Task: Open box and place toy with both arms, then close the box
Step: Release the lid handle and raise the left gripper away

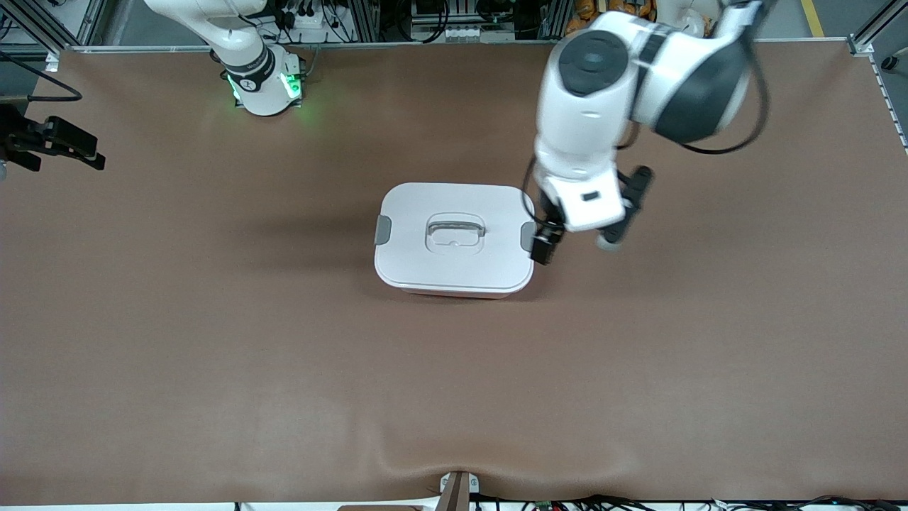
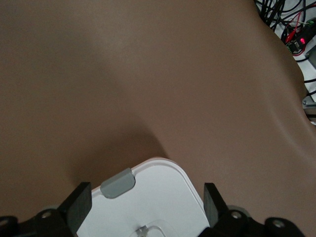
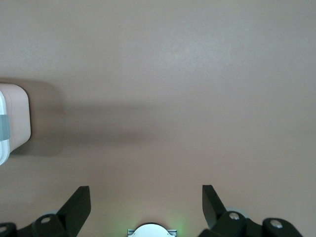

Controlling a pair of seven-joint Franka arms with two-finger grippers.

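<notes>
Robotics lab: two white arms (image 1: 610, 106) bolted along the 12 o'clock edge of a brown-matted worktop (image 1: 213, 341), aluminium frame rails (image 1: 397, 18) and cable bundles (image 1: 312, 18) at 12, more cables (image 1: 603, 502) at 6.

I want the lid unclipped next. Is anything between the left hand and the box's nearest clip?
Nothing visible. The left hand is open high above the box and the grey clip on the left arm's end; only bare table surrounds it.
</notes>
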